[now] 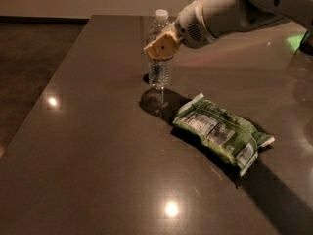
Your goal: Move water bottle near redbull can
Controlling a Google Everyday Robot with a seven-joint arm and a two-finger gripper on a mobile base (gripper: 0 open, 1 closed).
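Observation:
The water bottle (159, 73) is clear and ribbed with a white cap. It stands upright near the back middle of the dark table (93, 141). My gripper (161, 46), with tan fingers, reaches in from the upper right and is shut around the bottle's upper part, below the cap. I cannot tell whether the bottle's base touches the table or hangs just above it. The redbull can is out of view.
A green snack bag (220, 132) lies flat to the right of and in front of the bottle. My white arm (230, 9) spans the upper right. The table's left edge runs along a dark floor (29, 58). A green glow (296, 40) shows far right.

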